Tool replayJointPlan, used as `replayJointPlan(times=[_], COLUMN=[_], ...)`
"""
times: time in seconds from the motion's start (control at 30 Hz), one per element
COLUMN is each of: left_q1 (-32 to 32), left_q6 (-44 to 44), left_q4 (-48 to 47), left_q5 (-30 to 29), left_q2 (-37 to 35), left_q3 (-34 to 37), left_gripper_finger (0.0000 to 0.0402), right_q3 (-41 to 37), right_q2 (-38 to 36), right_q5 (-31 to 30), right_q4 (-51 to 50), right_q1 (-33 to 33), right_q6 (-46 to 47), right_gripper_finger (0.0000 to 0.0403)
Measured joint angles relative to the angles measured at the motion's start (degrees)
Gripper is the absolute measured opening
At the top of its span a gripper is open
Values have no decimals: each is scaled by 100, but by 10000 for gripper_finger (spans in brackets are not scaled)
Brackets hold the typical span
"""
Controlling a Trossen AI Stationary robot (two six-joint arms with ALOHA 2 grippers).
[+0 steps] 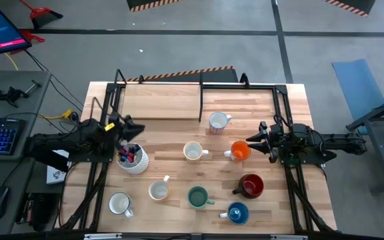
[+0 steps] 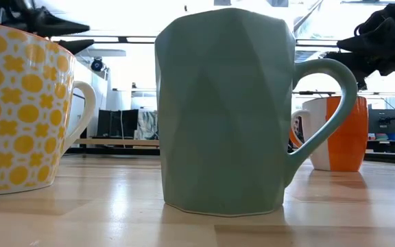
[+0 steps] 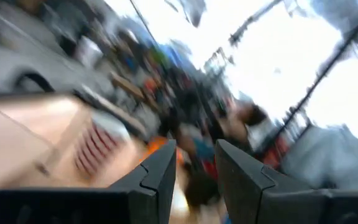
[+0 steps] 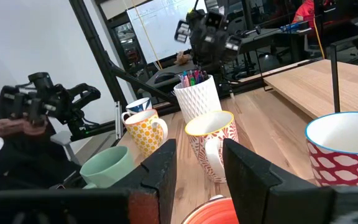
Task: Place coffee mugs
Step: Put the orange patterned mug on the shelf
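Observation:
Eight mugs stand upright on the wooden table. In the high view I see a white patterned mug, a cream mug, an orange mug, a dark red mug, a green mug, a blue mug, a yellow-patterned mug and a white mug. My right gripper is open, raised just right of the orange mug, whose rim shows under its fingers. My left gripper is open and empty, above the pen holder.
The white perforated pen holder with markers stands at the table's left. A raised wooden board lies along the far side, and black frame bars run along both sides. In the low view the green mug fills the middle.

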State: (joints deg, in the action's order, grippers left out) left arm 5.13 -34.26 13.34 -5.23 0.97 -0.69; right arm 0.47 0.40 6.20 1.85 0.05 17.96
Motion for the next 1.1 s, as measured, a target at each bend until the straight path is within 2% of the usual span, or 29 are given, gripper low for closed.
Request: replayJointPlan(times=[0.13,0.27,0.37,0.53,0.73,0.9,1.1], left_q1=[0,0,0,0,-4,-4,-4], left_q6=[137,817,1317,1542,1240,943,1595], left_q4=[1034,2169,2753,2848,2270,1045,378], left_q5=[-1033,-2041,-2392,-2318,-1718,-1324,-1051], left_q2=[-2,-2,-2,6,371,1473,3104], left_q3=[0,-1,-4,-91,-509,-1499,-2607], left_gripper_finger=[104,104,104,104,104,104,104], right_q3=[-2,-2,-2,0,0,-1,0], right_q2=[0,0,0,0,0,0,0], right_q5=[2,0,2,0,2,0,-141], right_q4=[0,0,0,0,0,0,0], right_q1=[-1,0,0,-1,-2,-2,-2], right_q6=[0,0,0,0,0,0,-288], right_gripper_finger=[114,114,114,114,114,114,114])
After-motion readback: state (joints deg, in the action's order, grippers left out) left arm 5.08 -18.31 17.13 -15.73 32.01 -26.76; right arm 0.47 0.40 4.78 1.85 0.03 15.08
